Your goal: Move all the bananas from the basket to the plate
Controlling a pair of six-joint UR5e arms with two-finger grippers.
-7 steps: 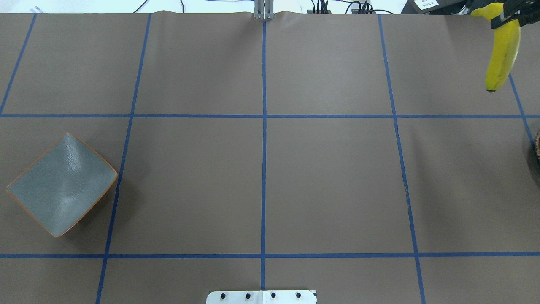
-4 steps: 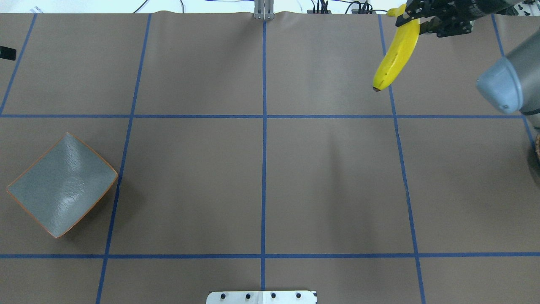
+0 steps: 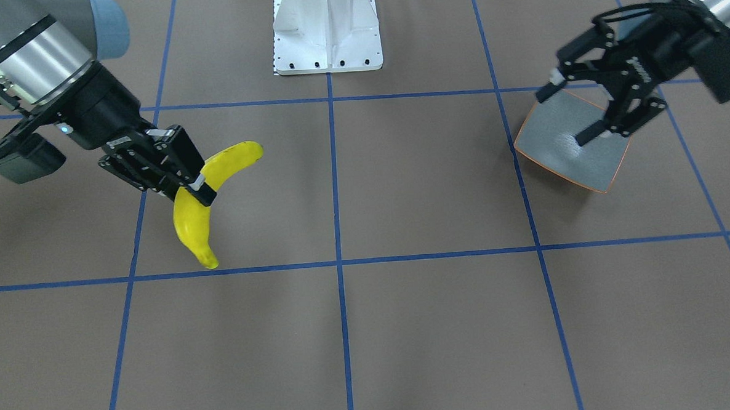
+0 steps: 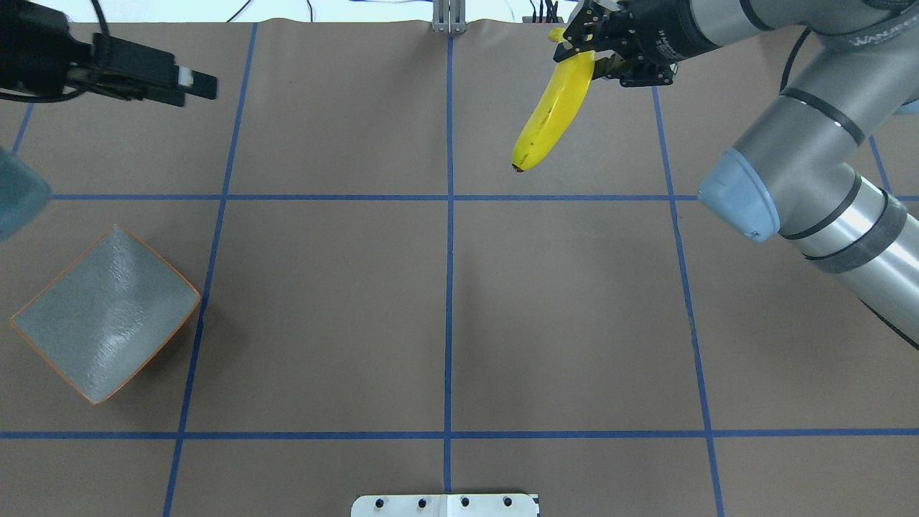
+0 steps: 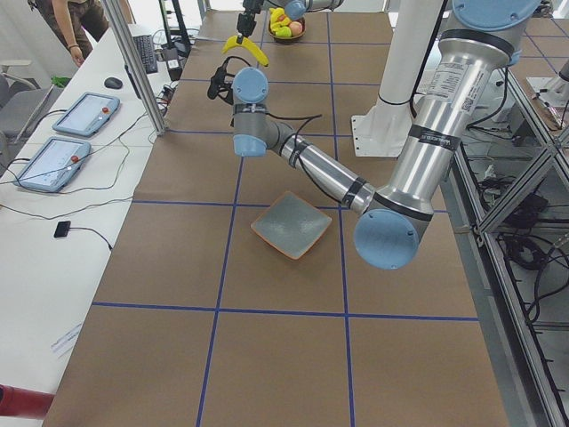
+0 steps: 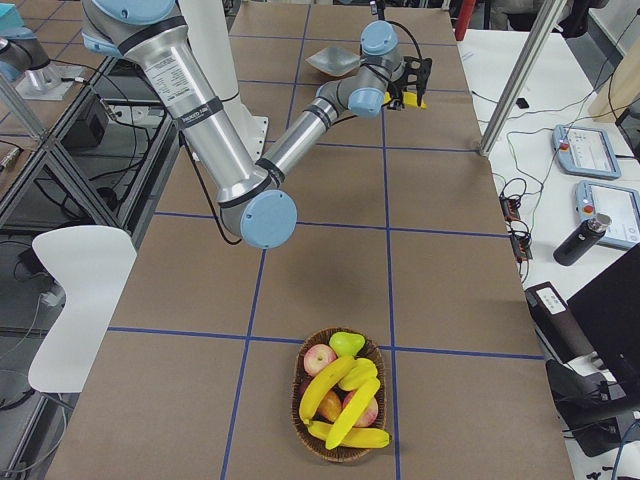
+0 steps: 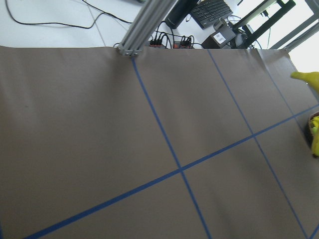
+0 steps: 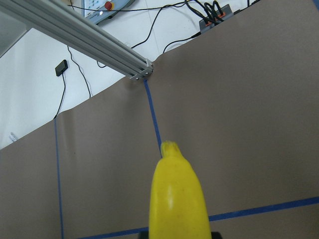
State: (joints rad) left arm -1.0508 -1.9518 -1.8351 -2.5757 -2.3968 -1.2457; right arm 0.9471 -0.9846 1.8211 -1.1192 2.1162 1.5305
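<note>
My right gripper (image 4: 585, 52) is pinching one yellow banana (image 4: 553, 108) near its stem end, fingers pressed against its sides. The banana is hanging in the air above the desk (image 4: 323, 309), well apart from the plate (image 4: 108, 316). Its long axis is slanting, with the dark tip pointing down toward the plate's side. My left gripper (image 3: 564, 116) is hovering nearer the plate, fingers spread wide.
</note>
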